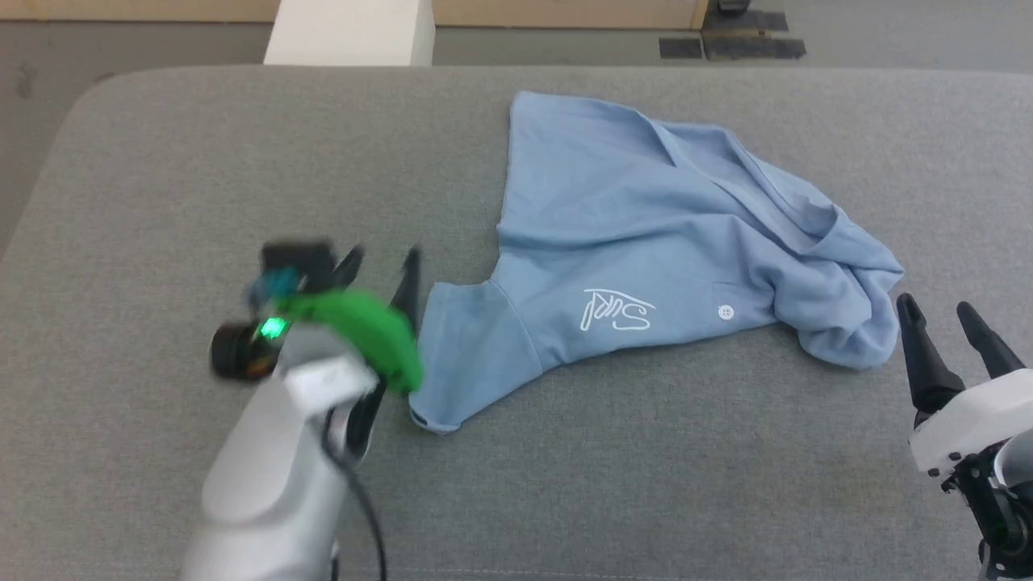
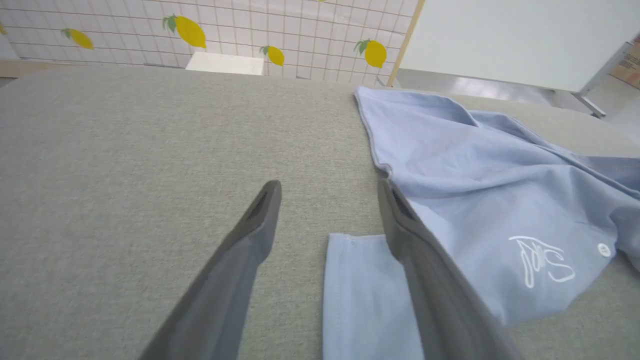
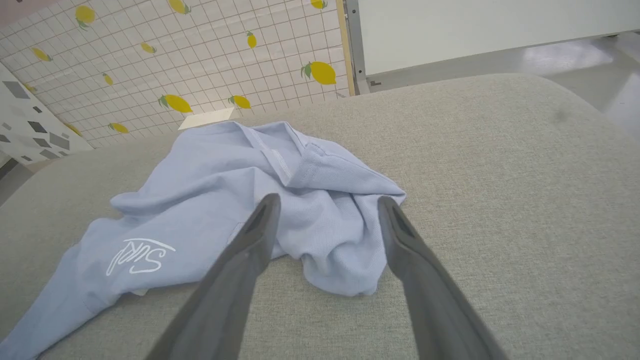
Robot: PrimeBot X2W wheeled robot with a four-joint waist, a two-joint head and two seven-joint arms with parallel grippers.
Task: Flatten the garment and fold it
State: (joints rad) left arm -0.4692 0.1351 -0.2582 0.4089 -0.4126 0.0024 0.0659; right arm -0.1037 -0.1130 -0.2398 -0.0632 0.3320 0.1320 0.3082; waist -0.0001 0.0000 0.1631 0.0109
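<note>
Writing: a white cursive logo [image 1: 617, 311] on the chest, upside down in the head view. It may read "Surf", but the last letter is unclear.
Button: one small white button [image 1: 726, 311] just beside the logo, toward the surface's right edge.
Garment: the light blue polo shirt [image 1: 646, 242] lies crumpled on the right half of the surface. Its top corner is close to the far edge, one sleeve [image 1: 468, 355] points toward the near edge, and a bunched heap sits at its right end.
Left gripper [image 1: 384, 258]: blurred, fingers spread with nothing between them, just beside the sleeve. Whether it touches the cloth is unclear.
Right gripper [image 1: 934, 307]: fingers apart and empty, close to the bunched heap near the right edge.
Surface [image 1: 202, 161]: grey woven upholstery with rounded far corners.
Room: a white-tiled wall [image 2: 310, 35] printed with yellow lemons, a white block [image 1: 347, 32] beyond the far edge, and a pale panel [image 3: 475, 25].
</note>
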